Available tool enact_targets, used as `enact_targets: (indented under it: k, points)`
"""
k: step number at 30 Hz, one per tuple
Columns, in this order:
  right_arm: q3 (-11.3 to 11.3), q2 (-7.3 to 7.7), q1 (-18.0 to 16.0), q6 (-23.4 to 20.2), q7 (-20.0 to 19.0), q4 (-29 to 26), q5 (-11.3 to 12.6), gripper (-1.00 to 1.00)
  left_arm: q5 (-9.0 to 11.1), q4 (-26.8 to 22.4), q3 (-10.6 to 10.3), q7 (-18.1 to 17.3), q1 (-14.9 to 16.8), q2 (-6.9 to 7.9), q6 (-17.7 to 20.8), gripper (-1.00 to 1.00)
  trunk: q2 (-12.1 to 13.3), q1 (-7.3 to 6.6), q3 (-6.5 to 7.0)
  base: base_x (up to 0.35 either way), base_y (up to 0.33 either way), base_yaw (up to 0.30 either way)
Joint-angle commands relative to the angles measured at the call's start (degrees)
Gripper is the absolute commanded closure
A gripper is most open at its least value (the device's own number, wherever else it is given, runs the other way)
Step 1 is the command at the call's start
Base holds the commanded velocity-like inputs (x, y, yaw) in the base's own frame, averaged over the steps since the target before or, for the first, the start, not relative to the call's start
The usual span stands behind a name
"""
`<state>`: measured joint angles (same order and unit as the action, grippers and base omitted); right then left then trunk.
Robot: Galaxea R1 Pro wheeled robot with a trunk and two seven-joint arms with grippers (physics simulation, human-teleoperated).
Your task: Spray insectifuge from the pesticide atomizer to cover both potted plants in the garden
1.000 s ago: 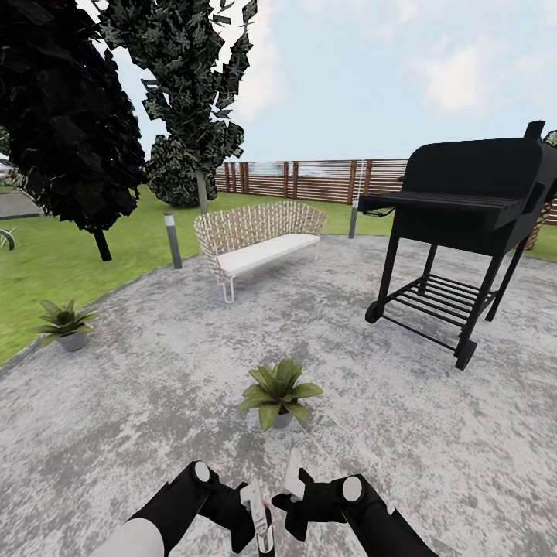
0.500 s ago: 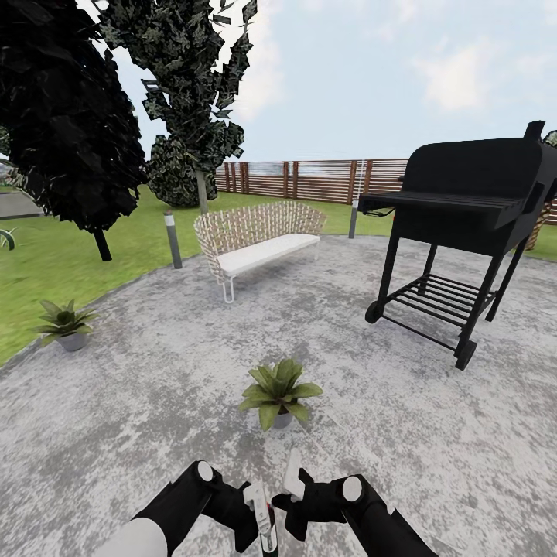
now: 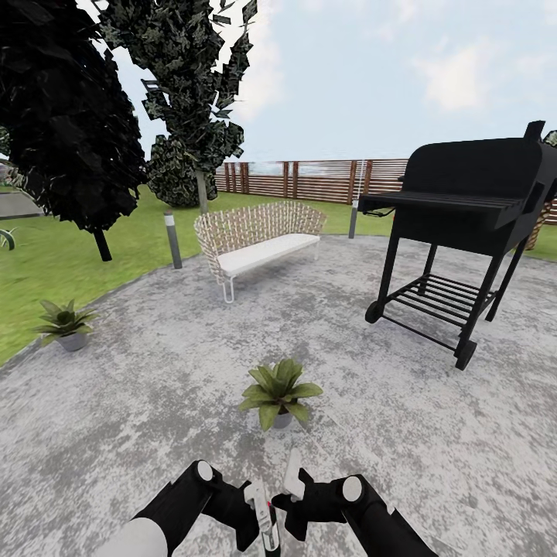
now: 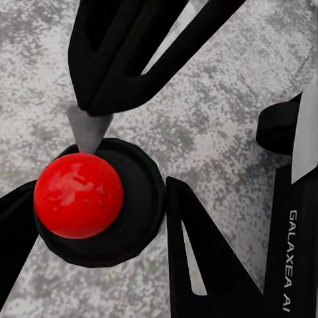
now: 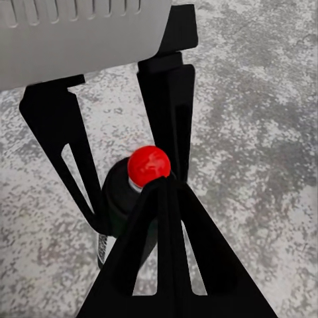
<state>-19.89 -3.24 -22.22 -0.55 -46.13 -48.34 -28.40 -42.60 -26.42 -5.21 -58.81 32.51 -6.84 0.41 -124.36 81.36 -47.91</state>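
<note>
Little has moved since a second ago — the head view's scene sits the same, and only the slim bottle between our arms has tipped a touch, its lower end now nearer the frame's bottom edge.

Nearest to us, our left tool [image 3: 259, 507] is closed on the pesticide atomizer [image 3: 265, 522]; in the left wrist view its black fingers [image 4: 119, 59] flank a dark round body topped with a red ball [image 4: 78, 195], which we take to be the atomizer's top. Our right tool [image 3: 292, 483] stands just beside it, and its jaws are closed. Its wrist view looks down on the same atomizer [image 5: 126, 199] over the mottled-grey patio [image 5: 265, 132].

Just ahead, almost straight in front of both tools, stands the nearer potted plant [image 3: 278, 391], a rosette of broad green leaves. The atomizer's long axis runs roughly up and down, so we judge the coming move turns on aiming its head forward at this plant, with the left arm the one carrying it.

Farther off and well to the left, at the patio's edge by the lawn, sits the second potted plant [image 3: 65, 322] in a grey pot. Beyond lie the wicker bench [image 3: 259, 236], the black grill [image 3: 464, 209] and the slatted fence [image 3: 309, 178].
</note>
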Motion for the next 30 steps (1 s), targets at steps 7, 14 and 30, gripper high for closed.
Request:
enact_targets:
  k: [7,14,30]
  points:
    - [0.03,-0.01,-0.02,-0.06,-0.19,-0.09,-0.34,1.00,-0.12,-0.07,0.02,-0.22,0.01,-0.02,-0.50,1.00,-0.03,-0.01,-0.06,0.000,0.000,0.000]
    - [0.03,-0.01,-0.02,-0.06,-0.19,-0.09,-0.34,1.00,-0.12,-0.07,0.02,-0.25,0.01,-0.02,-0.58,1.00,-0.03,-0.01,-0.06,0.000,0.000,0.000]
    - [0.03,-0.01,-0.02,-0.06,-0.19,-0.09,-0.38,1.00,-0.85,0.05,-0.24,-0.16,-0.07,3.02,-0.60,1.00,-0.03,-0.01,-0.06,0.000,0.000,0.000]
